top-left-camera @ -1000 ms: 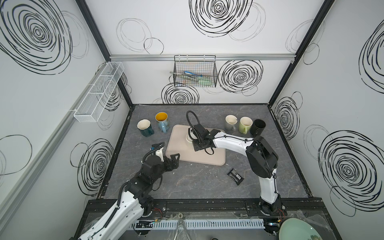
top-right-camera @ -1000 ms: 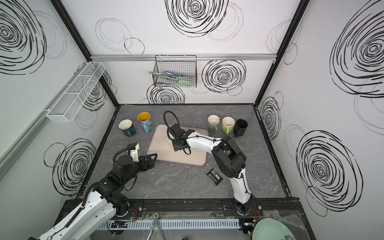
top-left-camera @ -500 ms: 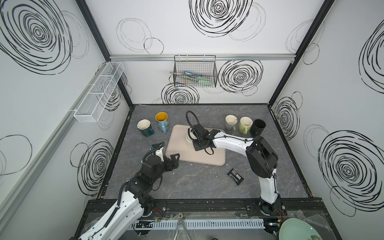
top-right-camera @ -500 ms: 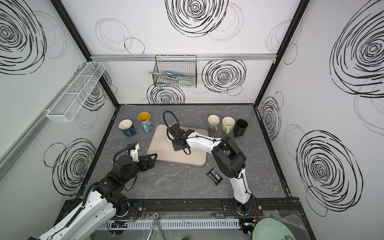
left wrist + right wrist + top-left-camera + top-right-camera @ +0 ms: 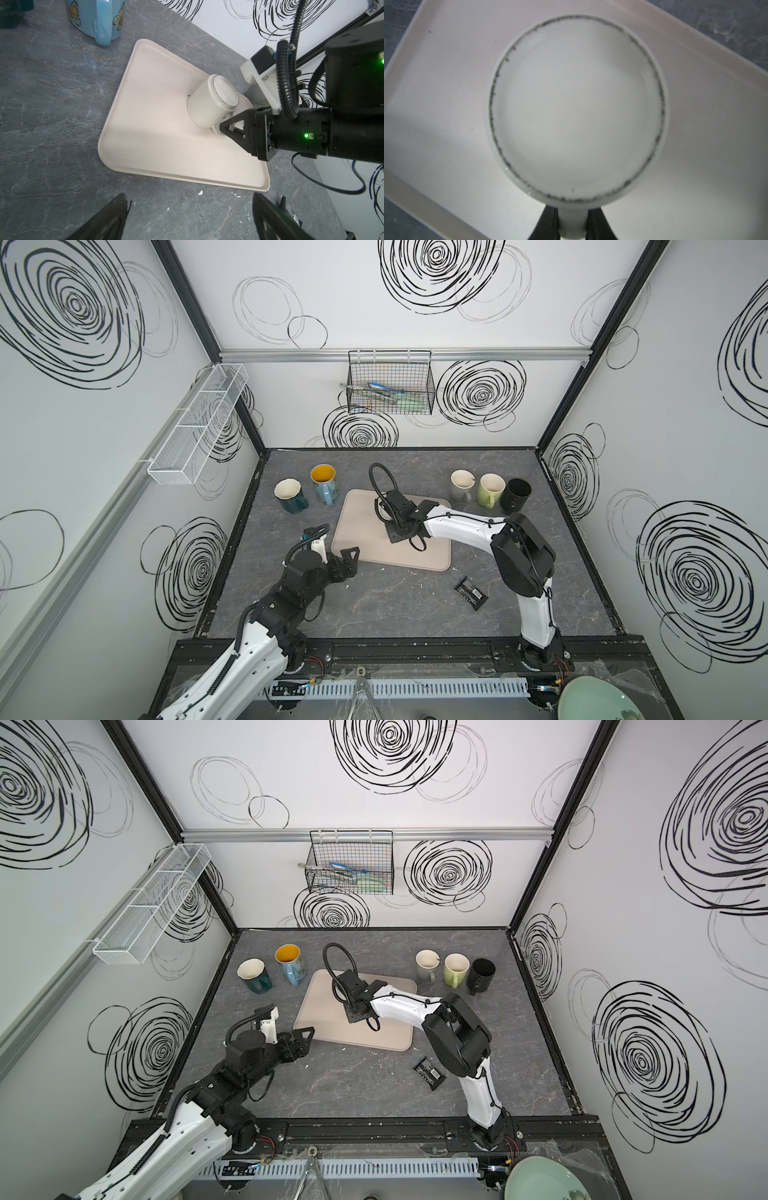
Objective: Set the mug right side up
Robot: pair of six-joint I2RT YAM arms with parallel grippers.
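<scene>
On the far left of the grey table (image 5: 374, 614) stand a dark teal mug (image 5: 291, 495) and a blue butterfly mug (image 5: 324, 485). Both have their mouths up, so they need no help.

Next comes the left gripper (image 5: 350, 562). Its two fingers are wide apart and hold nothing. It hangs just beside the near left corner of the beige tray (image 5: 361, 539) and does not touch it.

The white mug (image 5: 209, 104) is on the tray, toward its far side. It is upside down: its flat bottom faces up and its mouth sits on the tray. In both top views the right arm hides almost all of it.

The right gripper (image 5: 224, 126) is at the mug's handle (image 5: 572, 222). In the right wrist view, one black finger (image 5: 548, 224) sits on each side of the handle, pressed against it. So the gripper is clamped on the handle.

To the right, a grey mug (image 5: 460, 485), a green mug (image 5: 490, 489) and a black mug (image 5: 517, 491) stand in a row, mouths up, the grey one right by the tray's far right corner. A small black packet (image 5: 471, 591) lies nearer the front.

I think the step now is the grab, and it looks done. The flip has not begun. Next the arm should lift the mug clear of the tray, roll it half way round, and put it down on its bottom. The hold must be tight, because a handle is thin and the mug could swing or slip as it turns.
</scene>
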